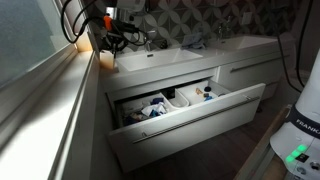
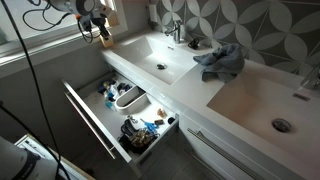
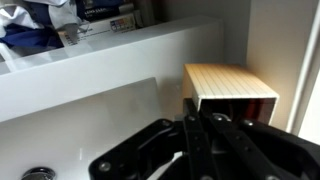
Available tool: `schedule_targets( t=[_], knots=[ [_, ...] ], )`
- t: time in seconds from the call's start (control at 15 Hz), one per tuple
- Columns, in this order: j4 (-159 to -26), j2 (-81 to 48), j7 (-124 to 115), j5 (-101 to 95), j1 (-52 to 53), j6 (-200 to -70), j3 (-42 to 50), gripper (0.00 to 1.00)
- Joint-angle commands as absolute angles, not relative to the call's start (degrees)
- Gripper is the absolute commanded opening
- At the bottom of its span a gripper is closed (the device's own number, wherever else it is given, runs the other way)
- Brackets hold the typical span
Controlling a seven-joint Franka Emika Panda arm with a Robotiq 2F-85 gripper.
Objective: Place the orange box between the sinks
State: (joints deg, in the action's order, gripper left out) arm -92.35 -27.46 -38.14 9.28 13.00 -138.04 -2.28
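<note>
Though my gripper (image 3: 200, 140) fills the bottom of the wrist view, it is only a dark, blurred mass cut off by the lower edge; its fingers (image 3: 188, 128) look drawn together on the box. In an exterior view it is small and dim (image 2: 95, 22), hanging over the end of the white counter (image 3: 110, 65). The orange box (image 3: 230, 88) stands upright at my fingertips, in the counter's corner against the wall; beside it is a sink basin (image 3: 90, 125), whose drain (image 3: 38, 174) is half cut off. In an exterior view the box is only an orange patch (image 2: 104, 35) under the gripper; a blue-grey cloth (image 2: 222, 60) lies between the sinks, well apart from it. The open drawer (image 2: 95, 125) below holds clutter I cannot make out.
</note>
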Motion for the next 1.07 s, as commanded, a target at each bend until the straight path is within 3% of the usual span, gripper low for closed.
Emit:
schedule_targets(
  t=[0.0, 0.33, 0.73, 0.8, 1.0],
  knots=[
    [-97.0, -19.2, -37.5, 4.4, 13.1, -134.4, -0.1, 0.01],
    [-107.6, -6.2, -47.0, -14.3, 14.3, -128.6, 4.0, 0.01],
    [-120.2, 7.5, -61.2, -26.3, 10.6, -116.5, -1.4, 0.01],
    [-114.4, 2.1, -57.4, -24.2, 9.5, -118.3, -1.6, 0.01],
    [-115.8, 3.6, -57.7, -24.1, 8.5, -117.8, -3.0, 0.06]
  ],
)
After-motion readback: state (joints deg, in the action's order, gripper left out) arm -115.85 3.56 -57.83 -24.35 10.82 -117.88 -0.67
